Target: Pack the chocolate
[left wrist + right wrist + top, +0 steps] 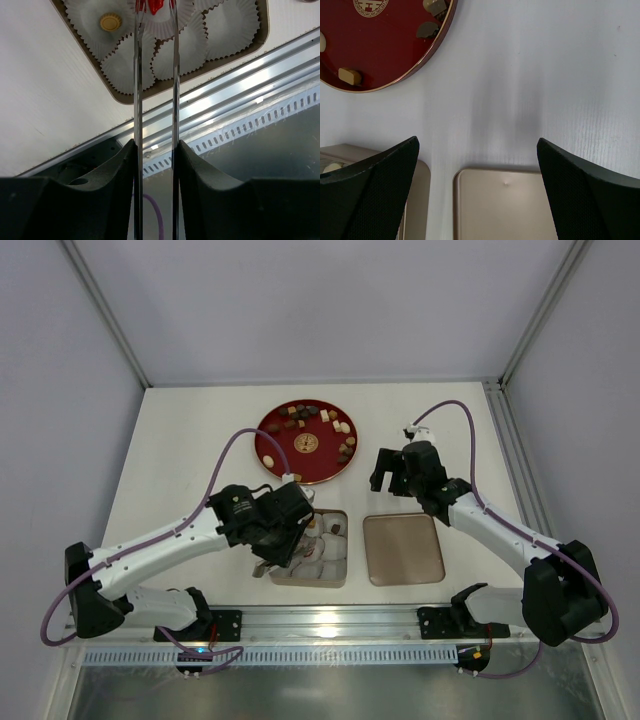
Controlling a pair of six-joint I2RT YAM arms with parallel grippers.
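Note:
Several small chocolates [318, 420], dark brown, tan and cream, lie on a red plate [272, 445] at the middle back. A tan box [336, 580] of white paper cups [230, 27] sits in front of it. My left gripper [308, 527] hovers over the box. Its long thin metal fingers [138, 75] are closed on a red chocolate [155, 6] above a cup. A round tan chocolate [110, 21] sits in a neighbouring cup. My right gripper [392, 472] is open and empty over the bare table, between the plate [380, 50] and the box lid [505, 210].
The flat tan lid [403, 548] lies right of the box. A metal rail [330, 622] runs along the near table edge, also in the left wrist view [235, 85]. Enclosure walls stand at the back and sides.

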